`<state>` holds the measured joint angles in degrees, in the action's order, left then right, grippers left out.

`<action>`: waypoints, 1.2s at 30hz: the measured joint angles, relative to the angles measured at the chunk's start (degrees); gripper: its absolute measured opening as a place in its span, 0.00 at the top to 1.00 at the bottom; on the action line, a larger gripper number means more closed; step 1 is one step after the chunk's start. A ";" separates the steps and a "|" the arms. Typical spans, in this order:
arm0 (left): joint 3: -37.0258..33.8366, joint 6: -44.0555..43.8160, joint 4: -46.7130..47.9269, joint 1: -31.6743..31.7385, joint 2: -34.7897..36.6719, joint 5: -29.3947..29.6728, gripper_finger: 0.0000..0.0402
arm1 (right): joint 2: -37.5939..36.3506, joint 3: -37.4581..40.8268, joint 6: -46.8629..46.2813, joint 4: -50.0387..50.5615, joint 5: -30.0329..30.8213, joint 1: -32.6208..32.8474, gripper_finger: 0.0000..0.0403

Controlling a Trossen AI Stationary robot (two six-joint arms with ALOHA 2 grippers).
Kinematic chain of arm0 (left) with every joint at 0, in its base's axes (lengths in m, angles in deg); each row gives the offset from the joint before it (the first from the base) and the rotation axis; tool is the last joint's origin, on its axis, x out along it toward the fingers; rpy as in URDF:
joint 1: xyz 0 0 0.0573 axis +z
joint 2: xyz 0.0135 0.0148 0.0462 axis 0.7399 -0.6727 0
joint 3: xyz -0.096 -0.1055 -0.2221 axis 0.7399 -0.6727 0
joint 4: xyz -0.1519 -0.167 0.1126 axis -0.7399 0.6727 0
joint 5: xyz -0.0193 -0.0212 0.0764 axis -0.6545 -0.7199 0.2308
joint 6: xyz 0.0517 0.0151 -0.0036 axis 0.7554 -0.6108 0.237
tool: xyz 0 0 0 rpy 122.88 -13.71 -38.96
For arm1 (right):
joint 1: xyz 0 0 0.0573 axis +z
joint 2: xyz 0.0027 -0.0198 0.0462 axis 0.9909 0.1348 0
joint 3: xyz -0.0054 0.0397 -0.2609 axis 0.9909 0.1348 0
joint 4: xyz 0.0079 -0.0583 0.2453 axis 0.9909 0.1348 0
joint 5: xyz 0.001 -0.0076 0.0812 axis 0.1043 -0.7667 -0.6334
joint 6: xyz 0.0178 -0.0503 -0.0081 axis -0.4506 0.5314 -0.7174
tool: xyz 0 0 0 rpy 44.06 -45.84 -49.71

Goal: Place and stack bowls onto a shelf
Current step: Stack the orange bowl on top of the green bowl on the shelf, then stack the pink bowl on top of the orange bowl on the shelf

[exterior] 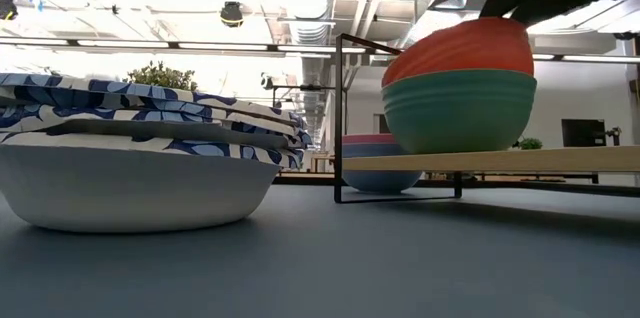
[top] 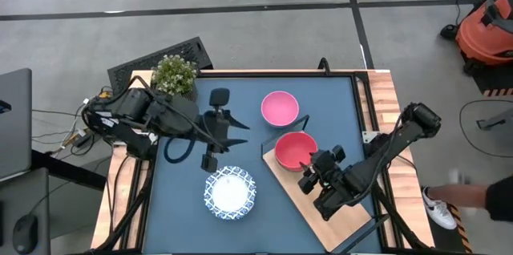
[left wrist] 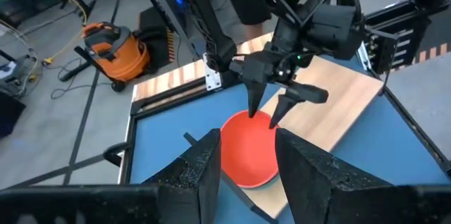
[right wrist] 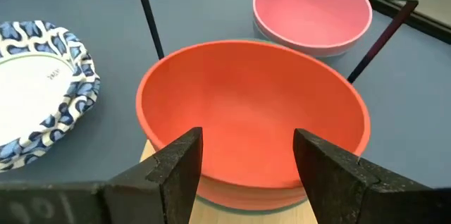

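A red bowl (top: pixel 292 149) (right wrist: pixel 246 104) sits nested in a green bowl (exterior: pixel 460 108) on the light-wood shelf (top: pixel 321 207) (exterior: pixel 480 161), next to its black wire frame (right wrist: pixel 148 13). My right gripper (top: pixel 308 161) (right wrist: pixel 246 160) is open, its fingers poised over the red bowl's near rim; whether they touch cannot be made out. A pink bowl (top: pixel 280 107) (right wrist: pixel 310 13) rests on a blue one (exterior: pixel 375 173) on the tabletop behind the frame. Patterned bowls (top: pixel 230 191) (exterior: pixel 140 158) are stacked on the table. My left gripper (top: pixel 236 133) (left wrist: pixel 246 160) hovers open, left of the red bowl.
A potted plant (top: pixel 175 74) stands at the table's far left corner. The shelf board lies slanted across the table's right near part, with bare wood near my right arm. Blue tabletop shows between the patterned stack and the shelf. An orange vacuum (top: pixel 489 26) stands on the floor beyond.
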<state>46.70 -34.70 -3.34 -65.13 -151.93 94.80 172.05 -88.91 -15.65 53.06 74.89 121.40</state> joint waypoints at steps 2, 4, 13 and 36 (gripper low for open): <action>0.00 0.44 0.12 -0.02 0.04 0.04 0.70 | 0.50 0.01 0.13 0.13 -0.76 -0.42 0.38; -0.04 0.45 0.98 -0.02 0.16 -0.05 0.70 | 0.55 0.02 0.14 -0.12 -0.92 -0.47 0.38; -0.04 1.85 1.74 -0.02 0.31 -0.57 0.70 | -2.01 -0.18 1.41 -1.07 5.19 2.77 0.38; -0.04 0.59 -6.94 -0.17 2.89 -4.64 0.70 | -7.68 7.15 -2.72 -4.41 16.32 6.20 0.39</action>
<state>46.65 -34.11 -10.28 -65.31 -149.04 90.16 164.37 -81.76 -18.38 48.65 91.20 127.60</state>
